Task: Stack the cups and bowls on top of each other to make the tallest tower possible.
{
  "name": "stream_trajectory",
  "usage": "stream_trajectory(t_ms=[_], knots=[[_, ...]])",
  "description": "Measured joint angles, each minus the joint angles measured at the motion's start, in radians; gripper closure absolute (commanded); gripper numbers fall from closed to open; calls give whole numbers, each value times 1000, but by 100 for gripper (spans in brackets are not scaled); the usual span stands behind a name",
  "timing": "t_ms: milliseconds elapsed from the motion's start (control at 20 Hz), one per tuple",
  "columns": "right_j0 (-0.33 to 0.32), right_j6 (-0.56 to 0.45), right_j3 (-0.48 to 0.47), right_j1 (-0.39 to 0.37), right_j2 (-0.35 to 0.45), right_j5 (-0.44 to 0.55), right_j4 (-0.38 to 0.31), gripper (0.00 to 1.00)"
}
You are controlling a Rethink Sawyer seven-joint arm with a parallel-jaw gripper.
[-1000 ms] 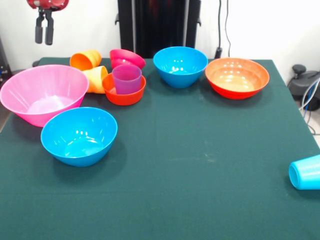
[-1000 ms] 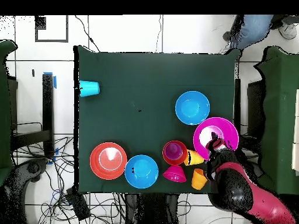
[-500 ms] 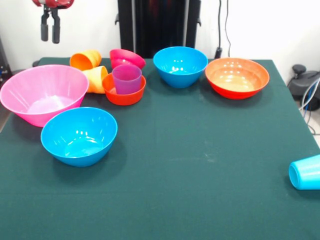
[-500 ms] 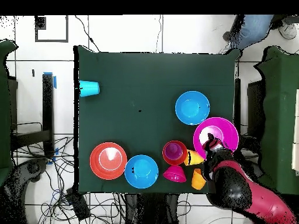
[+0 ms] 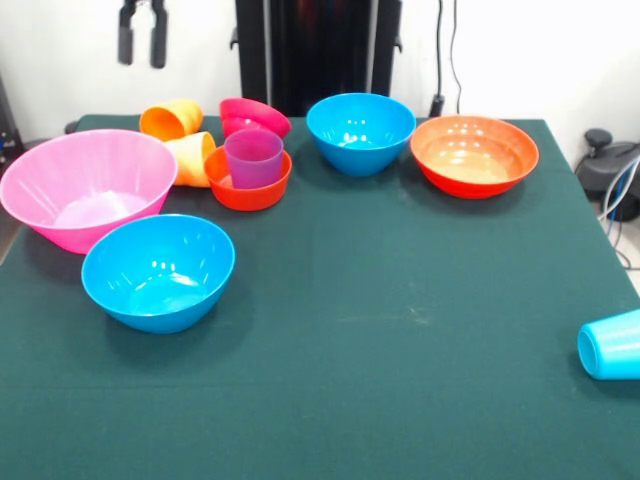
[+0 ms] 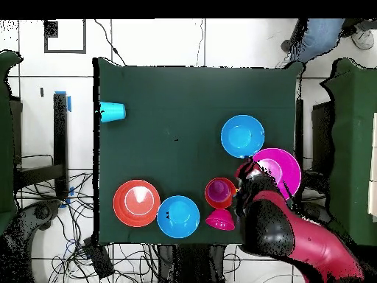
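My gripper (image 5: pixel 142 38) hangs open and empty at the top left of the front view, above the orange cup (image 5: pixel 172 118) and yellow-orange cup (image 5: pixel 192 158), which both lie on their sides. The purple cup (image 5: pixel 254 157) stands in the small orange bowl (image 5: pixel 247 190); overhead they show as the purple cup (image 6: pixel 219 191) ringed by orange. Behind it the small magenta bowl (image 5: pixel 255 117) is tipped. The large pink bowl (image 5: pixel 85 185) sits far left, with a blue bowl (image 5: pixel 158 270) in front of it. A second blue bowl (image 5: pixel 360 130) and the orange-red bowl (image 5: pixel 474 153) stand at the back. The light blue cup (image 5: pixel 610 345) lies at the right edge.
In the overhead view my arm (image 6: pixel 276 232) covers the two orange cups and part of the pink bowl (image 6: pixel 287 163). A person's legs (image 6: pixel 316 37) show beyond the table's far corner. Cables lie on the floor around the table.
In the front view my gripper has moved right, from above the pink bowl to above the orange cups. Overhead, the arm has swung left and hides those cups. No object has moved.
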Motion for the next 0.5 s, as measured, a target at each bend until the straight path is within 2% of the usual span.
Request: stream_trajectory(t_ms=[100,500], knots=[[41,0,11,-53,0,38,49,0],[96,0,20,-160,0,107,138,0]])
